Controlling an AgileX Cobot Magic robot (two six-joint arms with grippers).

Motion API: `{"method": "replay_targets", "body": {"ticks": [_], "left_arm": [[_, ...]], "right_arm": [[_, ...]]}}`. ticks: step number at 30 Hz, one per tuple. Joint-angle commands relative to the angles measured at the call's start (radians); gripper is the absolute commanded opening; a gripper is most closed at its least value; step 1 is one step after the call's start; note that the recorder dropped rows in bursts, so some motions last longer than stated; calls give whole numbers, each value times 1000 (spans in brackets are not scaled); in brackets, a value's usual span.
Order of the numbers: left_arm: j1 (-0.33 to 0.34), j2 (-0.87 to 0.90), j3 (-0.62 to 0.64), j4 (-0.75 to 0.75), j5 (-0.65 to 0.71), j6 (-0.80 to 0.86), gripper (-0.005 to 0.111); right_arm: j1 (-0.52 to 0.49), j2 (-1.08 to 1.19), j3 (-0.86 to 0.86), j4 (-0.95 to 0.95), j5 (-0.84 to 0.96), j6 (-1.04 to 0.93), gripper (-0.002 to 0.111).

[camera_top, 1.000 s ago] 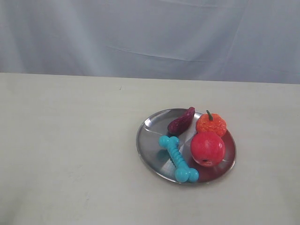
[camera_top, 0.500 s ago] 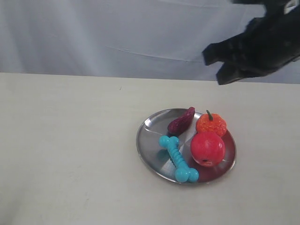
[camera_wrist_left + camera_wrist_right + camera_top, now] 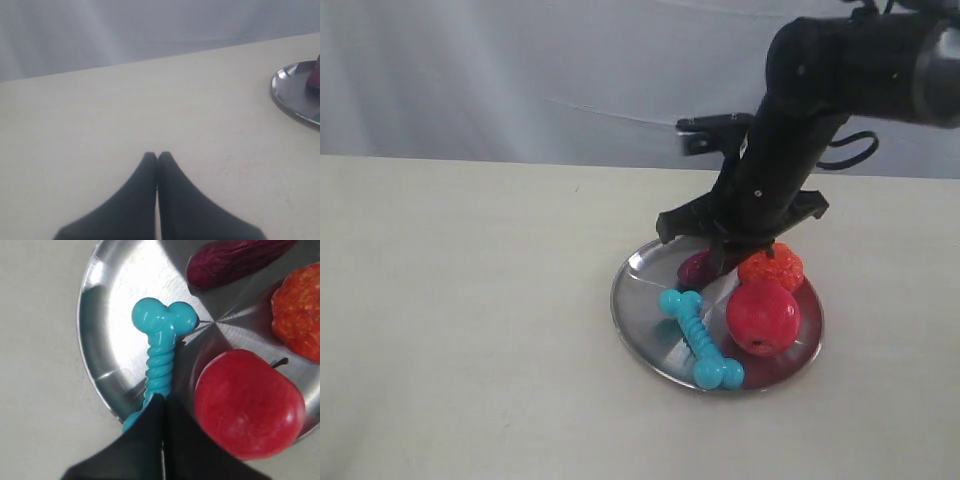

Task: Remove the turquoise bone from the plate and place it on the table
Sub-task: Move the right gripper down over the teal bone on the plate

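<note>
My R tool [image 3: 163, 401], pressed together, hangs above plate [image 3: 638, 303] w/ turquoise bone [image 3: 701, 339], centre-right of ext. view; L tool [image 3: 157, 156] pressed together above worktop [image 3: 100, 110].

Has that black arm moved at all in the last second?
Yes. Absent two seconds ago, the right arm has swung in from the upper right and down over the plate.

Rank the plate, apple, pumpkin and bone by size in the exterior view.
1. Plate, by far.
2. Apple.
3. Pumpkin and bone: too close to rank. The bone is longer than even the apple, but much thinner.
</note>
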Motion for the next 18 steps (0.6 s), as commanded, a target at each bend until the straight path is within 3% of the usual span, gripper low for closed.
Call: {"method": "replay_targets", "body": {"ticks": [1,18], "left_arm": [[-2,-1,3,1,-1,0,0],[-2,-1,3,1,-1,0,0]], "right_arm": [[9,63,-8,-29,-25,-13,-1],[105,139,-69,-145,-4,38,0]]}}
